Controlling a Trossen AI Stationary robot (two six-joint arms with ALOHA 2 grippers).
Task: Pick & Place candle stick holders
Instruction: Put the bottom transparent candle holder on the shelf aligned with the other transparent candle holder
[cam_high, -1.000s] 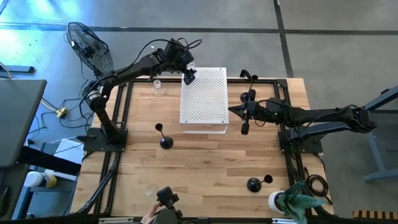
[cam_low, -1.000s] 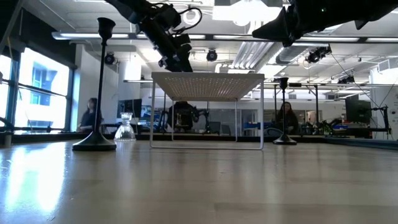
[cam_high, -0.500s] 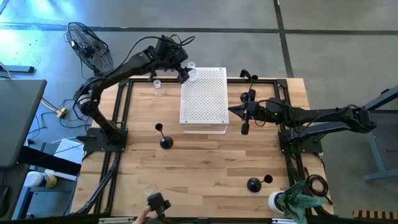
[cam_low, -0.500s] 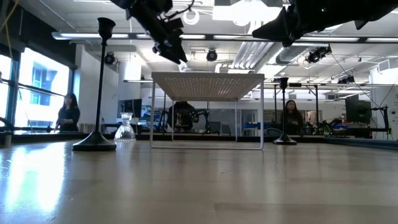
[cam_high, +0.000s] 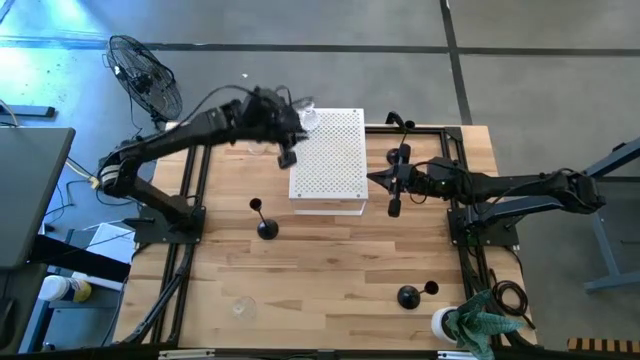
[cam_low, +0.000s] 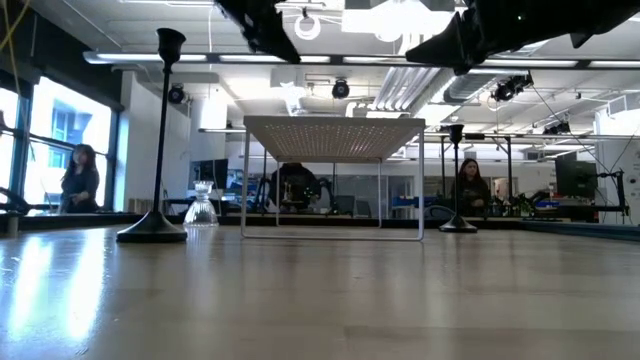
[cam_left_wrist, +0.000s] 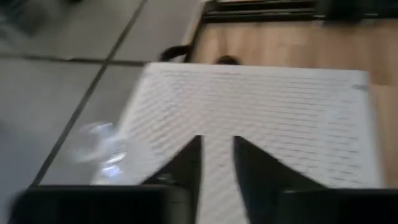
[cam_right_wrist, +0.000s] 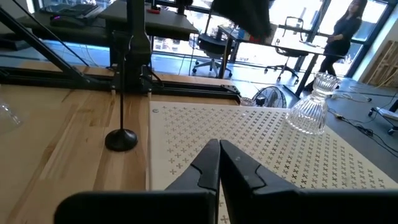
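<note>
Your left claw (cam_high: 287, 157) hovers narrowly parted, empty, at the white perforated board's (cam_high: 328, 160) left edge; glass candle holder (cam_right_wrist: 309, 104) stands on its far-left corner. Right claw (cam_right_wrist: 219, 163) closed, empty.

glass holder (cam_high: 308, 117) on board (cam_high: 328, 165) corner, table (cam_high: 330, 270) beneath

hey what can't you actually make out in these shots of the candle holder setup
- Left gripper, high view: motion blur; the left wrist view shows the jaws slightly parted.
- Glass holder on the white board, left wrist view: a blurred smear.
- Low view: both grippers cut off by the top edge.
</note>
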